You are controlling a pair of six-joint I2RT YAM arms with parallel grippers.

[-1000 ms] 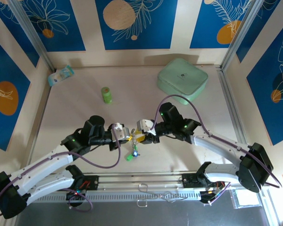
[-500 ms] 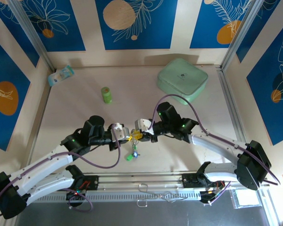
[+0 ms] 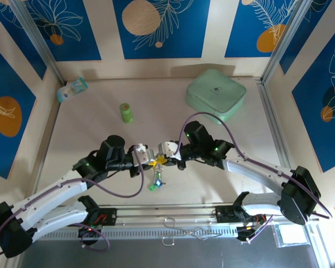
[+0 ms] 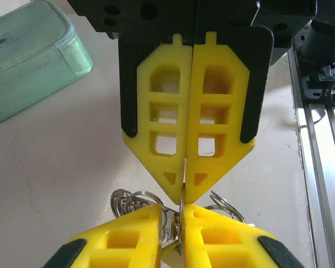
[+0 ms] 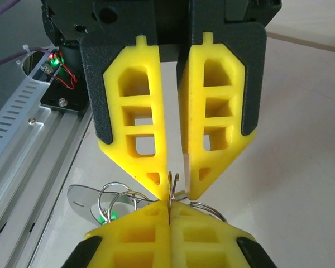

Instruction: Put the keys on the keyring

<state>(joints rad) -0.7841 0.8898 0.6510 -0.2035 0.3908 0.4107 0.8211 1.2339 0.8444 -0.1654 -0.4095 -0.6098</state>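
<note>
keyring (image 5: 173, 180) wire pinched in fully closed right gripper (image 4: 184, 196), left gripper (image 5: 178, 194) tip-to-tip at its 9 o'clock in top view with jaws cracked apart around same wire; green key (image 3: 153, 186) dangles at 6 o'clock, nearer left gripper.

Two grippers: left gripper (image 5: 175, 190), right gripper (image 4: 185, 195). One bottle (image 3: 125, 112), one case (image 3: 216, 93), one packet (image 3: 72, 89), one keyring (image 3: 156, 177). Keys (image 3: 153, 186) bunched, too small to count.

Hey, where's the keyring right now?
Top view: the keyring is near the table's centre, between the facing tips of the left gripper and right gripper, keys just in front.
</note>
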